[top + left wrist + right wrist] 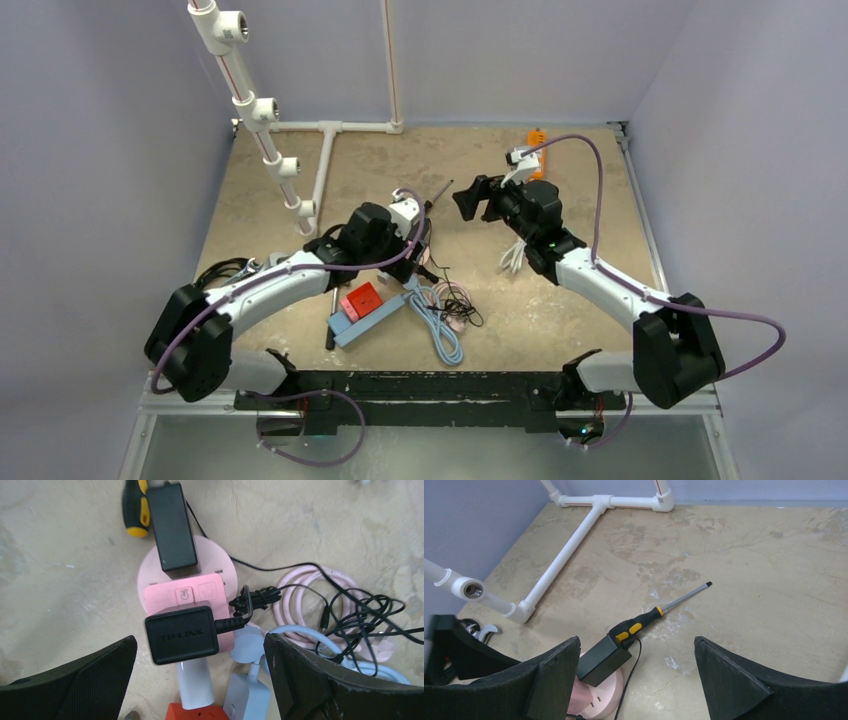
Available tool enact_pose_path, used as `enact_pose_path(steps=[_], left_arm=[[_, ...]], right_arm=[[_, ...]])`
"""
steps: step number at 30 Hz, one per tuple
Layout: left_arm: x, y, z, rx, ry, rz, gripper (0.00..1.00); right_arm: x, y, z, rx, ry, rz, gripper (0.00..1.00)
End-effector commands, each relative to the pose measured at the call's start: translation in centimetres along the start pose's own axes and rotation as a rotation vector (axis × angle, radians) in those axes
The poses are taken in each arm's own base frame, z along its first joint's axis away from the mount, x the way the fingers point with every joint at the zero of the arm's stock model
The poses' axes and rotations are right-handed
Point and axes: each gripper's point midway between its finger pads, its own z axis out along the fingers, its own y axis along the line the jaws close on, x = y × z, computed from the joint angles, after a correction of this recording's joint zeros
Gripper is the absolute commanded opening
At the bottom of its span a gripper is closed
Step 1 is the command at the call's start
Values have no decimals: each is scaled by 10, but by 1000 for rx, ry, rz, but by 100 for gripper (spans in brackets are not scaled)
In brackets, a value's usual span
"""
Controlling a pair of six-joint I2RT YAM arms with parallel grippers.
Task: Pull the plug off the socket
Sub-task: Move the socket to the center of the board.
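At 10 o'clock on the worktop (560, 310) in the top view, a white pipe frame (262, 110) rises along the left wall. A branch of it runs across the far edge.

The left arm reaches toward the centre, and its gripper (200, 645) hangs over a cluster of electrical parts. In the left wrist view its jaws stand wide, one on each side of the black TP-LINK plug (182, 634), and neither pad touches it.

That plug is seated on the 6 o'clock edge of the pink socket (162, 596). Its thin black lead (252, 600) leaves toward 3 o'clock. A second black adapter (172, 527) sits on the socket's 12 o'clock side. Just beside it, at 11 o'clock, is the yellow-and-black handle of a screwdriver (134, 507).

Below the plug, at 6 o'clock, are a white plug (194, 682) and a red block (195, 712). At 3 o'clock of the socket lie a coiled pink cable (300, 595), a light blue cable (300, 632) and a tangle of black wire (360, 610).

Further right, the right gripper (636, 642) is raised above the worktop, well apart from the socket. Its jaws are wide and hold nothing. Its camera looks toward the screwdriver and the second adapter.

An orange object (537, 137) lies at 1 o'clock near the far edge. It is a power strip.
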Motion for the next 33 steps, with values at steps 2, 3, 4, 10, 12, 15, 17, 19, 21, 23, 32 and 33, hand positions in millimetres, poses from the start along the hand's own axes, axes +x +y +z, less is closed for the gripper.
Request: enact_pose_path(steps=[2,3,4,10,12,15,17,19,21,23,32,33], left_arm=[[-2,-6,15,30,13,5,98],[0,-3,16,17,19,6,98],[2,4,18,-25,25,9,97],[4,-1,29,5,34,34,78],[4,0,33,4,42,45,71],[4,-1,38,12,41,76,54],[3,-3,42,19,29,118,45],[2,-15,45,83,18,149,40],[-1,-29,46,154,-6,186,38],[-3,-39,48,192,-24,229,33],[3,-61,58,260,15,291,50],[1,-60,57,249,12,289,63]], right_arm=[[-19,3,-4,-4,-82,-5,86],[-19,2,-4,-3,-87,-5,86],[-20,3,-5,-5,-91,-5,86],[-18,2,-5,-10,-98,-6,86],[-16,2,-4,-10,-93,-6,86],[-17,2,-4,-12,-101,-6,86],[-17,3,-5,-14,-107,-9,86],[-17,2,-6,-15,-108,-12,86],[-18,3,-6,-20,-109,-13,86],[-19,4,-7,-23,-114,-13,86],[-20,2,-9,-10,-123,-13,86],[-21,0,-9,0,-126,-12,86]])
